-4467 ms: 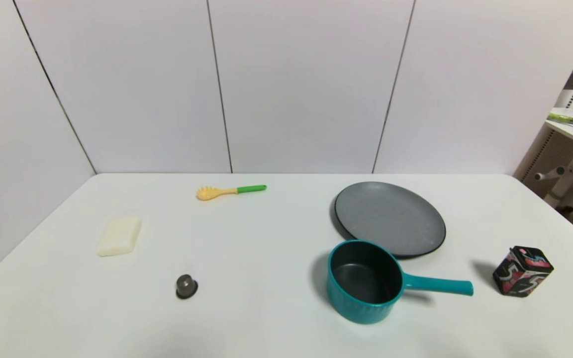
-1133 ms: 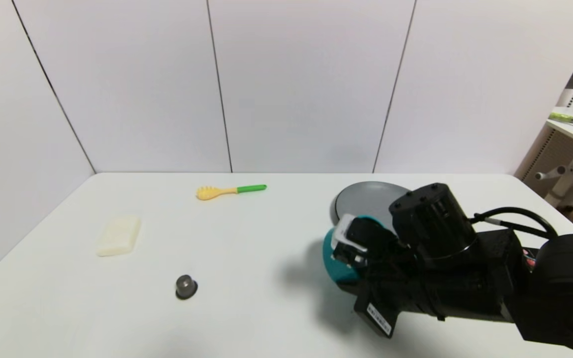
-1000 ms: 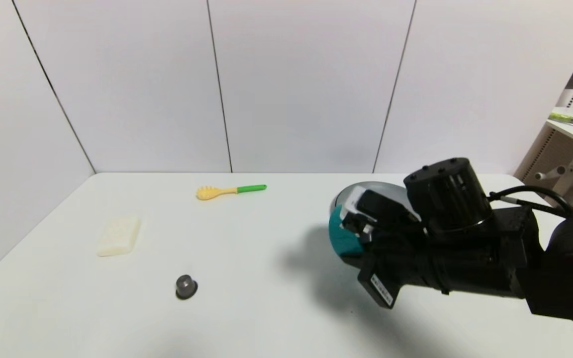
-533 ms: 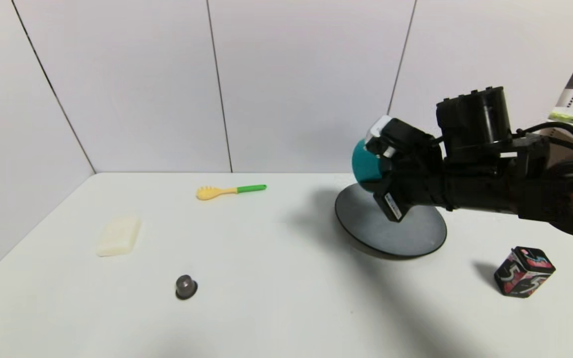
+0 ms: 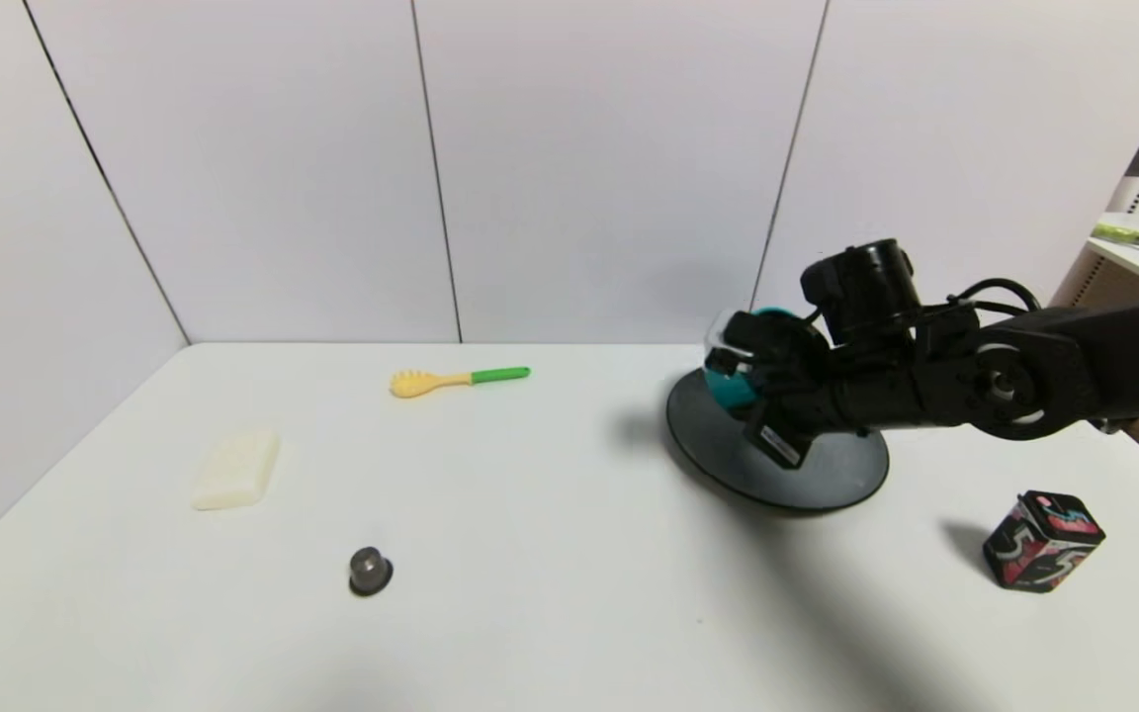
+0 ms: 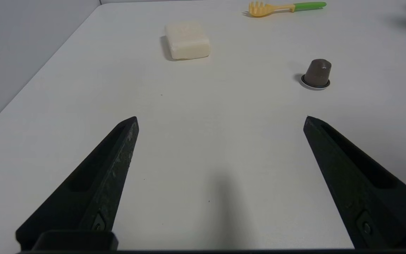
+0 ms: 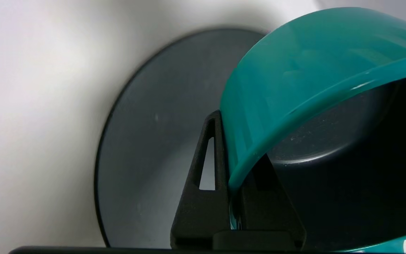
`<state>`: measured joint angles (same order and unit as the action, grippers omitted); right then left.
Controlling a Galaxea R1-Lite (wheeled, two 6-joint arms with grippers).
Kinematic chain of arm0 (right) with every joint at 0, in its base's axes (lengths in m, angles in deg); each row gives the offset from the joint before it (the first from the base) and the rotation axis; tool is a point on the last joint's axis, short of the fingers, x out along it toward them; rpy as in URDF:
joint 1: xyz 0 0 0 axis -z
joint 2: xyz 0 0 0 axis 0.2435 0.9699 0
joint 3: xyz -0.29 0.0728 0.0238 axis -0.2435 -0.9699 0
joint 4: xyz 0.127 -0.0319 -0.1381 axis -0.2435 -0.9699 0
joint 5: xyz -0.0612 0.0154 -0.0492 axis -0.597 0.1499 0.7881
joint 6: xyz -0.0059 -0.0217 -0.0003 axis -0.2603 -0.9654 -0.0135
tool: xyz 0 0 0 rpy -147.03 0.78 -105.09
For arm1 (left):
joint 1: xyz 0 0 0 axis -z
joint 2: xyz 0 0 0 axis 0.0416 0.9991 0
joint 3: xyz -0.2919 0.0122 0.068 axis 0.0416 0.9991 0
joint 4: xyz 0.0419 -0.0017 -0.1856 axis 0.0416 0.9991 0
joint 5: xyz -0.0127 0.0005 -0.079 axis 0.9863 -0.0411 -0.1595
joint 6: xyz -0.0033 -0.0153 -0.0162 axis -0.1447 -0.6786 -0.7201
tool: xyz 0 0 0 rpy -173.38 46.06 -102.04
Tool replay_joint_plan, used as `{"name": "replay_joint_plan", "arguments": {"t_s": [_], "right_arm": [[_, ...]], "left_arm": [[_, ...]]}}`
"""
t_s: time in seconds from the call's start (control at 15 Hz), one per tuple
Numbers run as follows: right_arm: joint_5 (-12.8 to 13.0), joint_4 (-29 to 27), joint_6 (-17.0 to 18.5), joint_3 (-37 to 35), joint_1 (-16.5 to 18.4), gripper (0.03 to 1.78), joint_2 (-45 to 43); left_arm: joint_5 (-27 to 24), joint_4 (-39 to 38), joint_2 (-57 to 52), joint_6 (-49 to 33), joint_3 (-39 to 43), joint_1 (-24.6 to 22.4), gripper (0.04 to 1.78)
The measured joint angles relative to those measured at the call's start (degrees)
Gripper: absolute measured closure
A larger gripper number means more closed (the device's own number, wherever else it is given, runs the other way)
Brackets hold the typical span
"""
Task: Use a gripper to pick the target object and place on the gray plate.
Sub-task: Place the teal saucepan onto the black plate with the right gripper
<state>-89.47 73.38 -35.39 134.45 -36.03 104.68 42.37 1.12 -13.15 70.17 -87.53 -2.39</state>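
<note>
Right wrist view: saucepan [image 7: 294,77] wall pinched between fingers [image 7: 203,197].

Teal saucepan [image 7: 294,70] with dark interior, gripped at its rim wall by the right claw [image 7: 236,197], one finger outside the wall and one inside. The pan is tilted and held above the gray plate [image 7: 146,141]; whether its base touches the plate cannot be told. Gray plate: large, round, flat, matte, dark-rimmed, lying on the white tabletop [image 5: 550,554] right of centre.
</note>
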Motion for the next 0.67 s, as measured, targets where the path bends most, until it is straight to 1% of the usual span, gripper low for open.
{"name": "replay_joint_plan", "arguments": {"t_s": [0.07, 0.2, 0.33, 0.4, 0.53, 0.67], "right_arm": [[-0.1, -1.0, -2.0, 0.0, 0.7, 1.69, 0.6], [0.0, -1.1, -2.9, -0.1, 1.3, 1.35, 1.4], [0.2, -1.2, -2.7, -0.3, 1.6, 1.06, 1.9], [0.2, -1.3, -2.5, -0.3, 1.6, 0.95, 1.9], [0.2, -1.0, -2.0, -0.3, 1.7, 0.76, 1.6], [0.2, -0.5, -0.5, 0.0, 1.7, 0.6, -0.1]], "left_arm": [[0.0, 0.0, 0.0, 0.0, 0.0, 0.0, 0.13], [0.0, 0.0, 0.0, 0.0, 0.0, 0.0, 0.13], [0.0, 0.0, 0.0, 0.0, 0.0, 0.0, 0.13], [0.0, 0.0, 0.0, 0.0, 0.0, 0.0, 0.13], [0.0, 0.0, 0.0, 0.0, 0.0, 0.0, 0.13], [0.0, 0.0, 0.0, 0.0, 0.0, 0.0, 0.13]]}}
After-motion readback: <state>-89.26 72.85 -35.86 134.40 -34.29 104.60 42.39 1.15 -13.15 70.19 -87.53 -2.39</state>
